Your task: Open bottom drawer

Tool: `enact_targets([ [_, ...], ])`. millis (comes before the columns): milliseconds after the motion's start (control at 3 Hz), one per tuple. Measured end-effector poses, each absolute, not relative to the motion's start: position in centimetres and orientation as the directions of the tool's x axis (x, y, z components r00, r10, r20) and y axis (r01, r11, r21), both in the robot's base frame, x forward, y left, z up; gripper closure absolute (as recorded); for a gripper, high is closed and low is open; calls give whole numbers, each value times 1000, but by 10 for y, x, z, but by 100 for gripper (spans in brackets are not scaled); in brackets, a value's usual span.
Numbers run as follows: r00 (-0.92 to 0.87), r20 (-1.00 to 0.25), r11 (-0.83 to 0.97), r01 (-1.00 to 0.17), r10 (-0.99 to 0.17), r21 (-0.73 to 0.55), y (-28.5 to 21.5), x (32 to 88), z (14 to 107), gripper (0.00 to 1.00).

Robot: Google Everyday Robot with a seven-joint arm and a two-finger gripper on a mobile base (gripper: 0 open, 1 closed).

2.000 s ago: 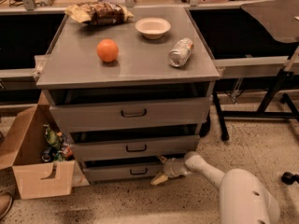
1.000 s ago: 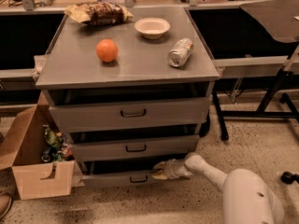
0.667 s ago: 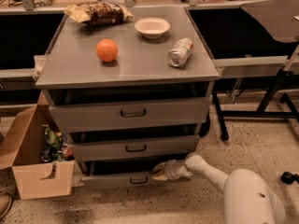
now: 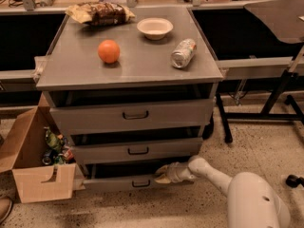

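Note:
The bottom drawer (image 4: 118, 183) is the lowest, shortest grey front of the three-drawer cabinet, with a small dark pull handle (image 4: 141, 184). It stands pulled out a little, with a dark gap above its front. My gripper (image 4: 161, 174) is at the top edge of that drawer front, just right of and above the handle, at the end of my white arm (image 4: 213, 175) coming in from the lower right. The middle drawer (image 4: 137, 150) and the top drawer (image 4: 135, 115) sit above it, each slightly out.
On the cabinet top (image 4: 71, 65) lie an orange (image 4: 109, 51), a white bowl (image 4: 154, 28), a tipped can (image 4: 183, 53) and a snack bag (image 4: 100, 13). An open cardboard box (image 4: 33, 160) of trash stands at the cabinet's lower left. Dark table legs (image 4: 266, 106) stand to the right.
The gripper barely moved at the bottom drawer's top edge, and the drawer front has come forward and down a little. The rest is unchanged.

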State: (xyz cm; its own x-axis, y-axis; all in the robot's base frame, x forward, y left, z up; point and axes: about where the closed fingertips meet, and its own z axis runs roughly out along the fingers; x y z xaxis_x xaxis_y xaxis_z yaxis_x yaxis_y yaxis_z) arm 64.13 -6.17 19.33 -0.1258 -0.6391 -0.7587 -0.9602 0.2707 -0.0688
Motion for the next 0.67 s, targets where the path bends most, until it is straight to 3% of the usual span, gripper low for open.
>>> enact_targets([
  [667,-126,-759,271,-960,-639,-69,-62,641,193,13],
])
